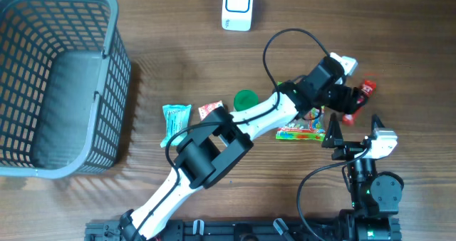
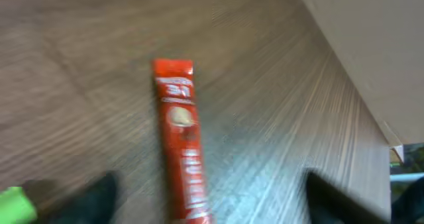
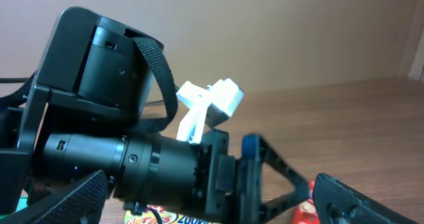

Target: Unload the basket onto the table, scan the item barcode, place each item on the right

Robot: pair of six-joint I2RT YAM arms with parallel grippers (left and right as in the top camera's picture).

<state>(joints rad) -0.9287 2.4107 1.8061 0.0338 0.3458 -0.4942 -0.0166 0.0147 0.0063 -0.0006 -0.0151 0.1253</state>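
The item is a red stick packet (image 2: 180, 138) lying flat on the wooden table. It runs lengthwise between the two dark fingertips (image 2: 93, 197) of my left gripper (image 2: 209, 204), which stands open over it without touching it. From overhead, the packet's ends (image 1: 367, 88) poke out from under the left gripper (image 1: 354, 102) at the right of the table. My right gripper (image 1: 354, 127) is open and empty just in front of it; its wrist view is filled by the left arm, with the packet's end (image 3: 306, 211) low down. A white scanner (image 1: 237, 6) stands at the back edge.
A grey mesh basket (image 1: 107, 63) fills the left side. A teal packet (image 1: 174, 120), a red-and-white packet (image 1: 210, 111), a green lid (image 1: 246, 100) and a colourful candy packet (image 1: 299, 132) lie mid-table by the left arm. A black cable (image 1: 267, 55) loops above it.
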